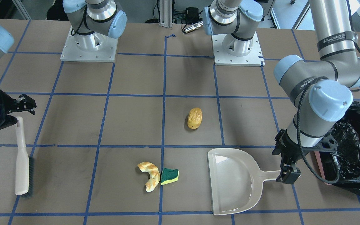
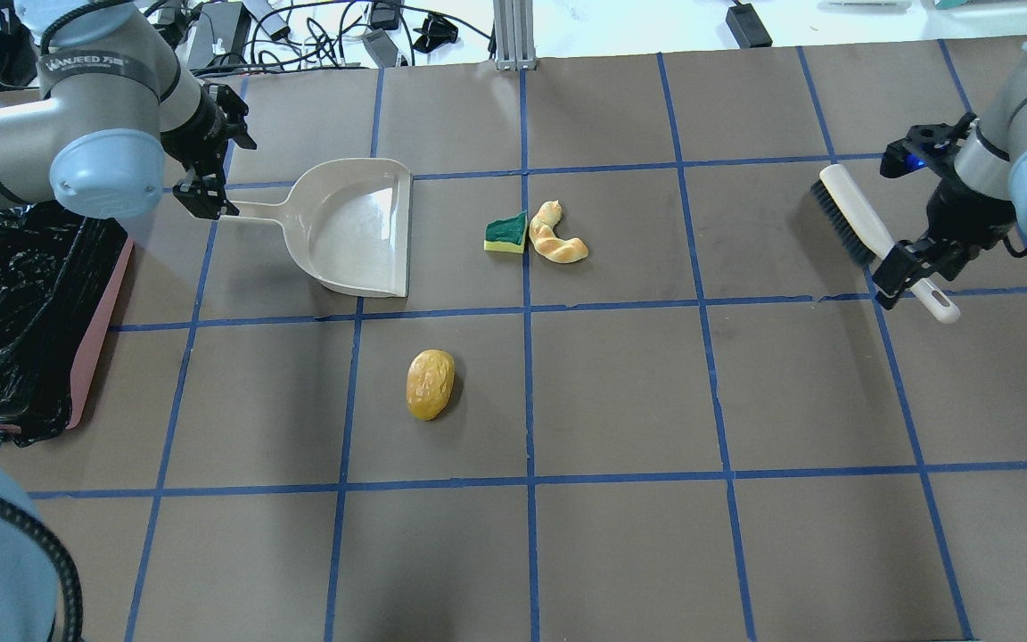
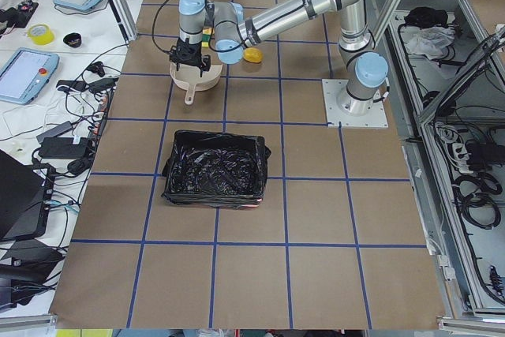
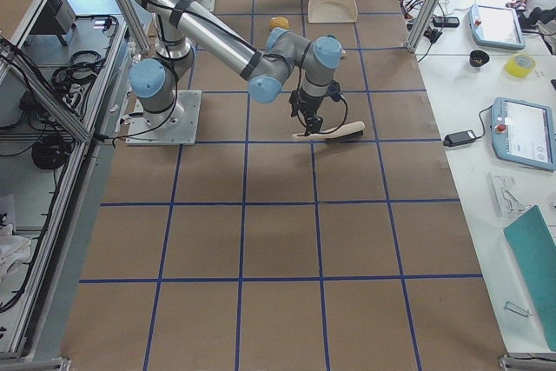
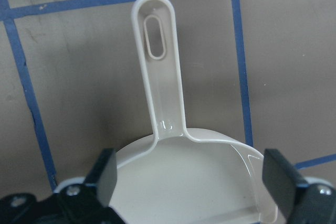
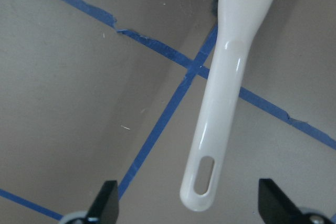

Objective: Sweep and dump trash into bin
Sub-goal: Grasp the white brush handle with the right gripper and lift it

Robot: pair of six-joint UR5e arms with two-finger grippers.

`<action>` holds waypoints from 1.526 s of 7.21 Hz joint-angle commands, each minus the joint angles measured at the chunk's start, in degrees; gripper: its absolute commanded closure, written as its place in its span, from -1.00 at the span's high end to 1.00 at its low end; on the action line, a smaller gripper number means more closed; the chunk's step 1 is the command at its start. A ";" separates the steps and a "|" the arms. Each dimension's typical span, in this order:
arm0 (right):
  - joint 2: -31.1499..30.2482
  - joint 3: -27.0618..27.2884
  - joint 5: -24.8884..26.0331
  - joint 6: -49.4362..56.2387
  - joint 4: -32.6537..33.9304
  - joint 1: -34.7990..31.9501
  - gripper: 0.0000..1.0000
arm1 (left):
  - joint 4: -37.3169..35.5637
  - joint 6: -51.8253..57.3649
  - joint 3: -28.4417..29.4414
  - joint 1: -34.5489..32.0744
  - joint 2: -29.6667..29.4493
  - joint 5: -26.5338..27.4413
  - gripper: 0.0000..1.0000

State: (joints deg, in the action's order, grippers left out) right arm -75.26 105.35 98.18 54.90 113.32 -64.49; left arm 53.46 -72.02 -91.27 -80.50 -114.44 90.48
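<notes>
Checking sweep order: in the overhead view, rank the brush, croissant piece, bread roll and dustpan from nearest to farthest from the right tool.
1. Brush, at the right tool, far right.
2. Croissant piece, mid-table.
3. Bread roll, left of centre, nearer the robot.
4. Dustpan, left side.

Trash on the surface [image 2: 620, 392] — three pieces: one bread roll [image 2: 430, 383], one croissant piece [image 2: 554, 237], one sponge wedge [image 2: 505, 234]. One dustpan [image 2: 353, 227], one hand brush [image 2: 857, 209], one bin [image 2: 99, 330] at frame left. Arms — two, a claw each: left claw [image 2: 206, 198], right claw [image 2: 919, 267].
</notes>
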 commanded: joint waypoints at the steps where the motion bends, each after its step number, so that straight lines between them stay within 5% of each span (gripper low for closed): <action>1: 1.43 0.21 -0.18 1.71 1.56 0.95 0.83 | -0.11 0.47 1.79 1.82 -2.71 0.14 0.99; 8: 3.80 0.12 -0.45 -3.22 1.47 0.95 0.40 | -0.02 -2.60 0.83 4.57 -5.44 -0.13 0.99; 10: 3.89 0.12 -0.10 -3.13 1.29 0.95 -0.87 | 2.16 -2.60 0.65 4.48 -5.62 -0.21 0.54; 11: 3.80 0.12 -0.27 -3.39 1.47 0.95 -1.00 | 2.27 -2.60 0.66 4.48 -5.62 -0.30 -0.24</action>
State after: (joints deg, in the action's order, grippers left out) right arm -71.42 105.48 97.96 51.69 114.68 -63.55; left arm 54.94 -74.63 -90.59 -76.02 -120.02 90.27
